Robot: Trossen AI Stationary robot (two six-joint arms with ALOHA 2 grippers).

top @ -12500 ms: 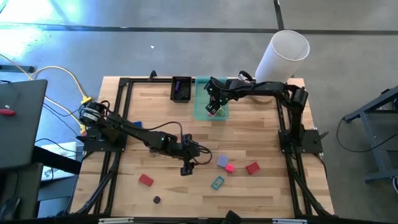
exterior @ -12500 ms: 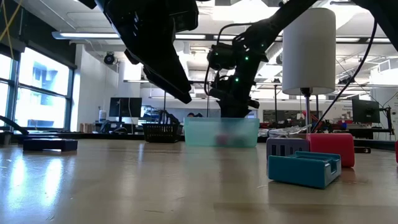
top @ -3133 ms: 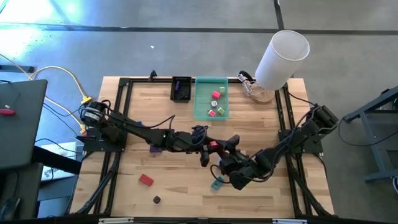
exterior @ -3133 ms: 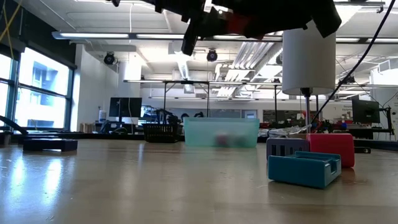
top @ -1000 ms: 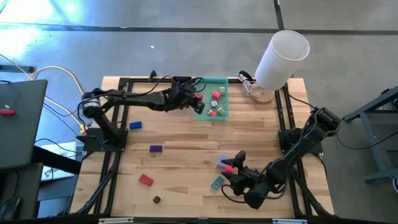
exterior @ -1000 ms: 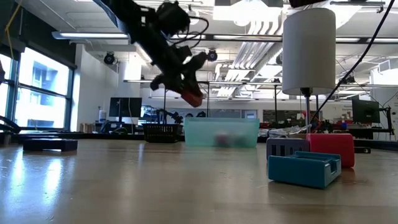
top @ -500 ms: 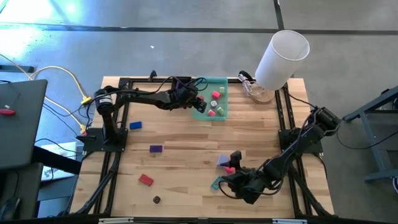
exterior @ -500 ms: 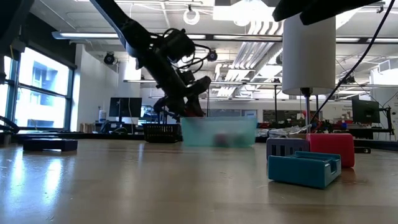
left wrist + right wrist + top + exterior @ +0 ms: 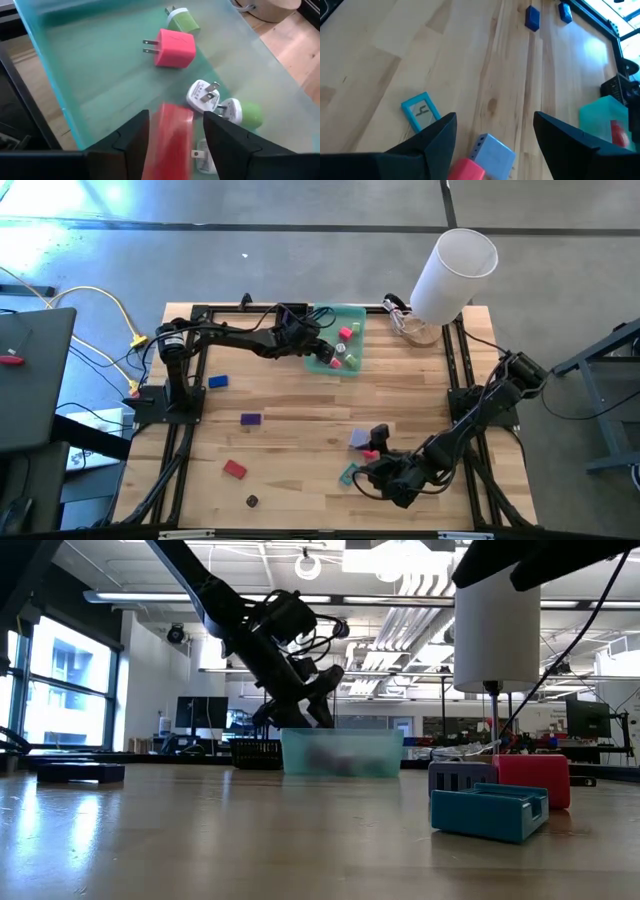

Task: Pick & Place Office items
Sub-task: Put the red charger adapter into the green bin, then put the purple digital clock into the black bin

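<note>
Red block newly freed, lengthwise between left gripper fingers.

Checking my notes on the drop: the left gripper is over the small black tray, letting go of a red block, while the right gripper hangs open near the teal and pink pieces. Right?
Not the black tray. The left gripper is over the green tray, as the left wrist view shows, with the red block blurred between its open fingers. The rest stands: the right gripper hangs open near the teal piece and pink piece.
</note>
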